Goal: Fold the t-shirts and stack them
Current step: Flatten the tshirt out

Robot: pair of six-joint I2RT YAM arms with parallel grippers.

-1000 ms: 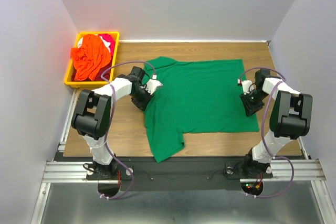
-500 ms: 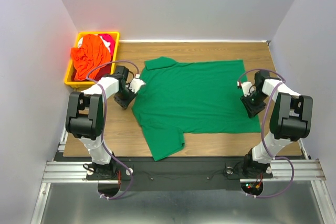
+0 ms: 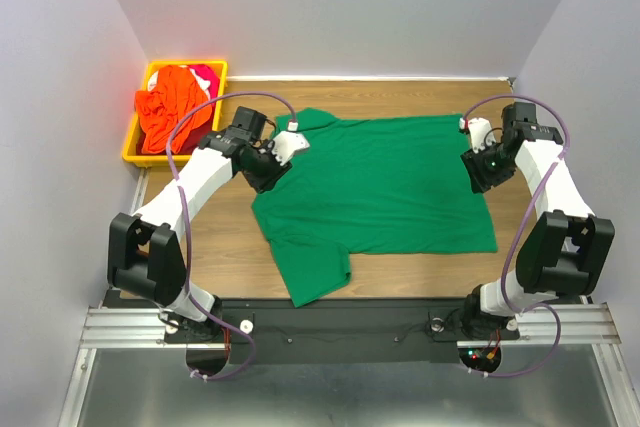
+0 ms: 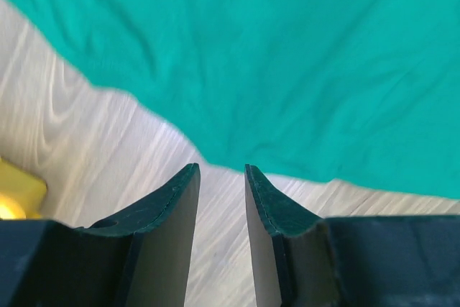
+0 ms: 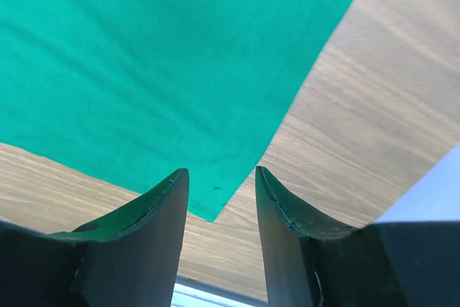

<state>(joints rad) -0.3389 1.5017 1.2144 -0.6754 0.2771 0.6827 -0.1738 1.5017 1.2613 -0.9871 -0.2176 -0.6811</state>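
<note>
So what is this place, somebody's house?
Probably a robot lab booth: bare walls box in a wooden table, two arms are bolted to a metal rail, a yellow bin holds shirts.

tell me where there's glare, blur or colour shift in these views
Top external: even light and sharp, but the orange t-shirt glows oversaturated. Left wrist: the green t-shirt reads teal, and the yellow bin corner is blurred. Right wrist: same teal cast, grain of the table smeared in places.
</note>
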